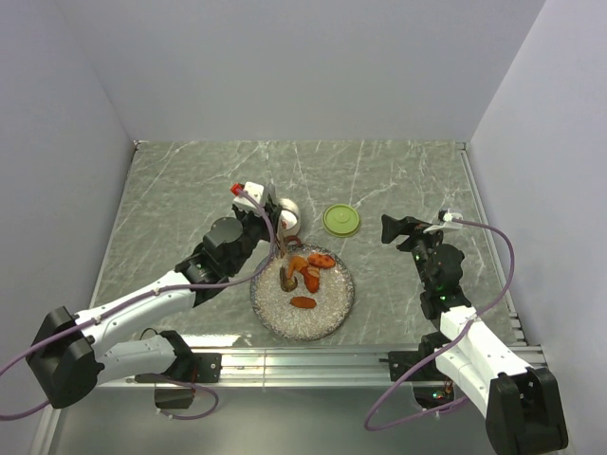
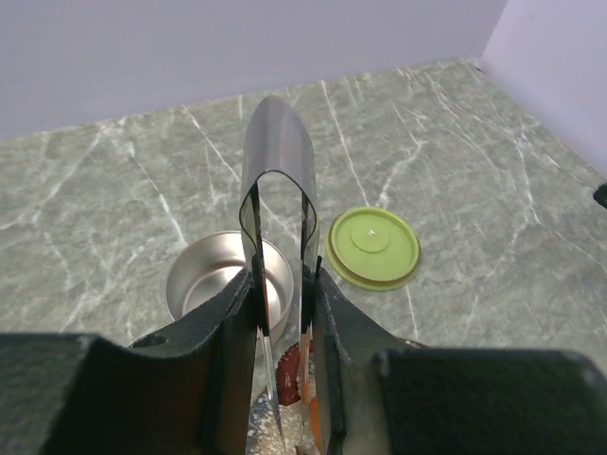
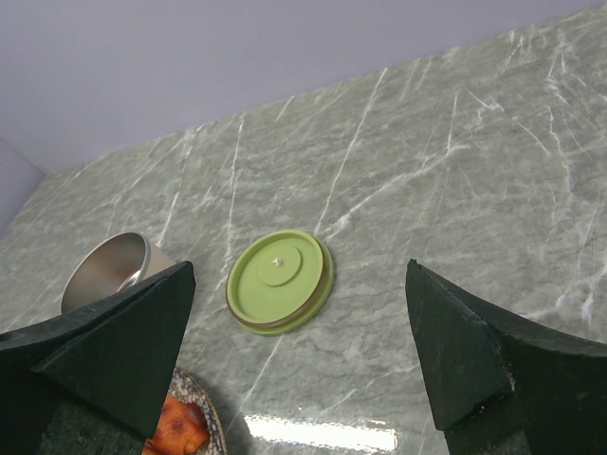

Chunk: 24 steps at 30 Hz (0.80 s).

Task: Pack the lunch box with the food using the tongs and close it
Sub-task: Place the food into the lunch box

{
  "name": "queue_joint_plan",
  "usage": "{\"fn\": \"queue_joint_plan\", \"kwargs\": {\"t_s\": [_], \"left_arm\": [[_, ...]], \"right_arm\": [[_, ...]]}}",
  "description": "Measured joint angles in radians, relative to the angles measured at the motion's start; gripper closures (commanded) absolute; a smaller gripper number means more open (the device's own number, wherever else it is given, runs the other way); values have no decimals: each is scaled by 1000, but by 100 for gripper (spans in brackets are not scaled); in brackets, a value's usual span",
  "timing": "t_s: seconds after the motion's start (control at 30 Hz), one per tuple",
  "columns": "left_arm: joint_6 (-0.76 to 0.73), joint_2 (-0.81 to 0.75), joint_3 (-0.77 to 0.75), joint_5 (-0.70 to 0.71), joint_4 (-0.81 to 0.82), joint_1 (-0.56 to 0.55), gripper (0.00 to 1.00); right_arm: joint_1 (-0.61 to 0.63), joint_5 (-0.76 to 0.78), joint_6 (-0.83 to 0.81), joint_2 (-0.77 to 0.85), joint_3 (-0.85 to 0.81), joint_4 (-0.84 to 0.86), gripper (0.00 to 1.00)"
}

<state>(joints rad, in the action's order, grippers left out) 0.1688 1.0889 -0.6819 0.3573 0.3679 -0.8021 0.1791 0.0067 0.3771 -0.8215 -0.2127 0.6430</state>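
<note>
My left gripper (image 2: 283,318) is shut on the tongs (image 2: 276,152), squeezing the two thin metal arms close together. Their looped end points up and away. The tong tips (image 1: 285,275) reach down onto the speckled plate (image 1: 327,318) and straddle a dark red piece of food (image 2: 289,372); I cannot tell whether it is pinched. More orange food (image 1: 321,260) lies on the plate. The steel lunch box (image 2: 213,275) stands just beyond the plate and looks empty. Its green lid (image 3: 280,280) lies flat to the right of it. My right gripper (image 3: 299,351) hovers open near the lid, holding nothing.
The marble tabletop (image 1: 408,180) is walled by white panels on the left, back and right. The plate's rim (image 3: 201,408) shows at the lower left of the right wrist view with an orange chunk (image 3: 175,427) on it.
</note>
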Motion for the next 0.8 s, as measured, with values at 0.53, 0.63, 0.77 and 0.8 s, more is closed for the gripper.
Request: {"fn": "queue_joint_plan", "kwargs": {"t_s": [0.53,0.63,0.77,0.8], "left_arm": [[-52,104,-185,22,-7,130,82],[-53,151,-198,6,-5,156,82],[-53,212,-212,-21,2,176,82],[-53,220,-216,-24,2,179,82]], "right_arm": [[0,0,0,0,0,0,2],[0,0,0,3,0,-1,2],[0,0,0,16,0,-1,2],[0,-1,0,19,0,-1,2]]}}
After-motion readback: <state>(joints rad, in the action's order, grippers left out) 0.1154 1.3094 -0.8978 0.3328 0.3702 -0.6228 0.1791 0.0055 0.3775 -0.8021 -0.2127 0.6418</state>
